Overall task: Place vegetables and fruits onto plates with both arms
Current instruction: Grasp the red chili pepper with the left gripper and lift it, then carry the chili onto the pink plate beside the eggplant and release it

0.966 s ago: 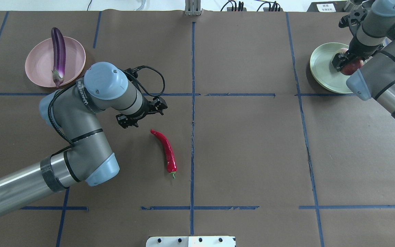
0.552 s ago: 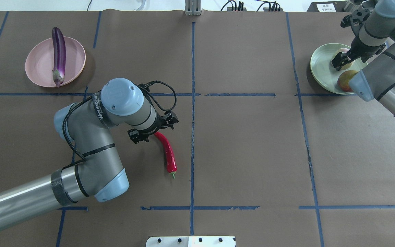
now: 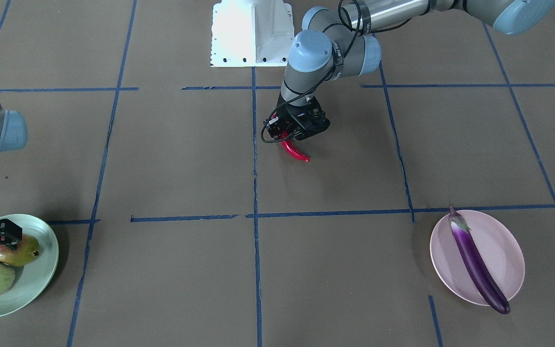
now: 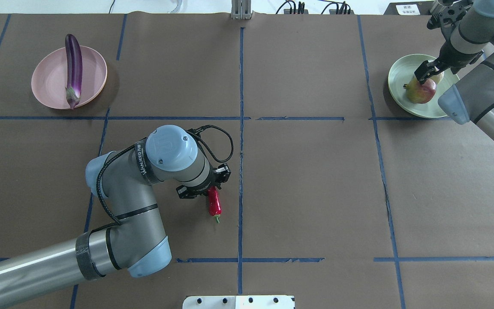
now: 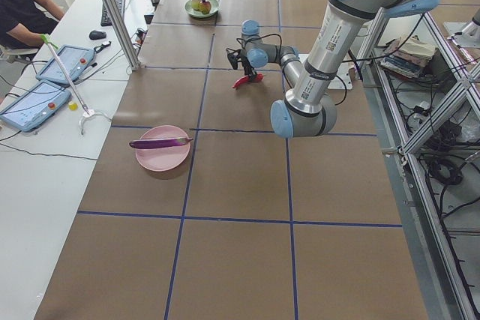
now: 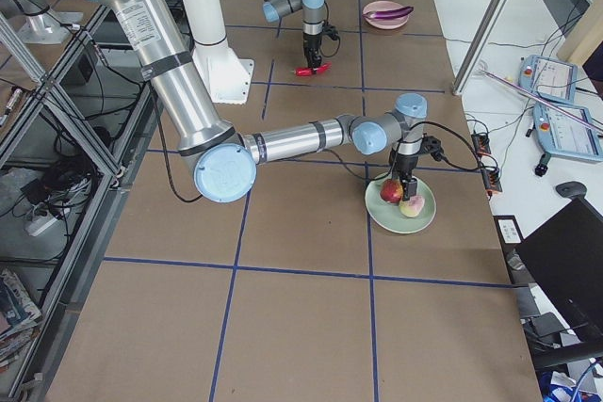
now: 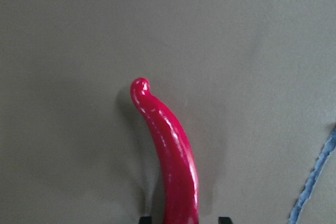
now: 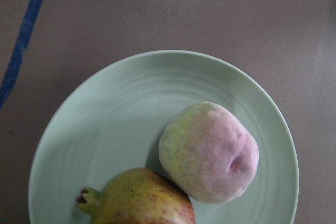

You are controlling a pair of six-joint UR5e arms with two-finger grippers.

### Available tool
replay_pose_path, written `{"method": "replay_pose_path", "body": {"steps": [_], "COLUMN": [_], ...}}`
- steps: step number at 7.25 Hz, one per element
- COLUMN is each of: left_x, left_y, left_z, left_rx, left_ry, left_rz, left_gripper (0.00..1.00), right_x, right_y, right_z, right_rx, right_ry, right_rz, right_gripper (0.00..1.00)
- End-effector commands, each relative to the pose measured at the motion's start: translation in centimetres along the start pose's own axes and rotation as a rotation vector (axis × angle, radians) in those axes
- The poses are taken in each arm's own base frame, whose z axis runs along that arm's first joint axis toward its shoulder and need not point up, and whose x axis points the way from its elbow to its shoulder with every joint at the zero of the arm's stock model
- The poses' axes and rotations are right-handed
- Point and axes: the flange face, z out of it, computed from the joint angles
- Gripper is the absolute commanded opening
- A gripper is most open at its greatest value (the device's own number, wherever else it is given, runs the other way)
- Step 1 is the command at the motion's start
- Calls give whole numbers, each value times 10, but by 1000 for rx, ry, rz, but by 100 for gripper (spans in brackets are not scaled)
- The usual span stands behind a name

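The red chili pepper [image 4: 215,207] lies on the table near the centre. My left gripper [image 4: 204,191] is low over its thick end and closing. The left wrist view shows the chili [image 7: 170,150] running between the two fingertips. The purple eggplant [image 4: 74,68] lies across the pink plate [image 4: 49,81] at the far left. The red-orange fruit [image 4: 420,92] and the pale green fruit [image 8: 210,150] sit side by side on the mint plate [image 4: 401,81]. My right gripper [image 4: 425,75] hovers open just above the red-orange fruit [image 3: 17,253].
The white base block [image 4: 238,301] is at the near table edge. Blue tape lines cross the brown table cover. An operator's desk with tablets [image 5: 45,84] runs along the far side.
My left arm swung away from the pink plate and came down over the chili. My right gripper let go of the red-orange fruit, which now rests on the mint plate.
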Motion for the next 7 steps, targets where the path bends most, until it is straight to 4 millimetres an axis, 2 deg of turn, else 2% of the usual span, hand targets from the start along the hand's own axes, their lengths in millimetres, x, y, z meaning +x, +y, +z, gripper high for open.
{"method": "replay_pose_path", "body": {"steps": [1,2,3,4,5,6,7], "left_x": [5,11,6,-2,-42,-62,-94], "left_y": [-8,-51,-97,-149,-204,-239,-292], "left_z": [-23,-83,-129,-164,-175,-175,-167], "left_rx": [11,68,137,212,272,319,347], "left_ry": [41,123,144,163,122,50,-35], "left_rz": [-2,-34,-85,-138,-134,41,121], "left_gripper": [0,0,0,0,0,0,0], "right_x": [5,5,-4,-21,-40,-53,-72], "right_y": [0,-4,-5,-5,0,17,46], "right_z": [-5,-16,-30,-53,-80,-111,-116], "right_rx": [-5,5,18,25,37,55,39], "right_ry": [-29,-62,-98,-186,-256,-304,-338], "right_rz": [10,12,2,38,127,201,233], "right_gripper": [100,100,100,100,100,100,100]}}
